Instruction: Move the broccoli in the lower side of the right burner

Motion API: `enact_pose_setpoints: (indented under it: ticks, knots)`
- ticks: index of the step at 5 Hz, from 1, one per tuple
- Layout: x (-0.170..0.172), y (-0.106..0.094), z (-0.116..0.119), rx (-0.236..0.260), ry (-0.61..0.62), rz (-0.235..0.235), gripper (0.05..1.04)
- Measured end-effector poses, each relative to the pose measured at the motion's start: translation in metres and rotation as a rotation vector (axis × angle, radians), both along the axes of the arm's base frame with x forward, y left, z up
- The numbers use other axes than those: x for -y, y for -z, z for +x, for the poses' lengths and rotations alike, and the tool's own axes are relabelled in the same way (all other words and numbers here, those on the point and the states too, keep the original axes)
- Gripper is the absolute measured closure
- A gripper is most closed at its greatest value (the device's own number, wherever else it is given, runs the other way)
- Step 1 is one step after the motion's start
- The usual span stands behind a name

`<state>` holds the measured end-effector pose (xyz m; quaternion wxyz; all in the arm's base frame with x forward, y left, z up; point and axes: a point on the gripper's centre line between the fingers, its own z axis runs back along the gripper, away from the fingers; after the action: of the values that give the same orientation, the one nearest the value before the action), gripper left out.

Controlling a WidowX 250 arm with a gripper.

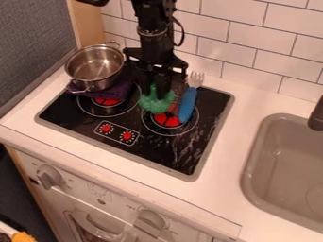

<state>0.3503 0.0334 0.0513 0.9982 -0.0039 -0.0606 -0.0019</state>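
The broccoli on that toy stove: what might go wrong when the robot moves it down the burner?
The blue-handled fork lies across part of the right burner, right beside the broccoli, so it could get nudged or dragged along. If the end effector grips only the top of the broccoli, it might slip. The metal pot sits partly on a purple item nearby, so a sideways bump might shift it.

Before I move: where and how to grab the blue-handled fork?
Likely mid-handle of the fork, from straight above, gripping across its narrow width: the handle is long, slim and lies over the cooktop. The broccoli crowds its image-left side.
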Motion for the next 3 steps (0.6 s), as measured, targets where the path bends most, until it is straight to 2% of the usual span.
enact_pose_setpoints:
  ticks: [1, 3]
  knots:
    - [0.017, -0.026, -0.012, 0.076, 0.042, -0.001, 0.764]
    - [0.067, -0.008, -0.05, 0.027, 0.17, -0.016, 0.765]
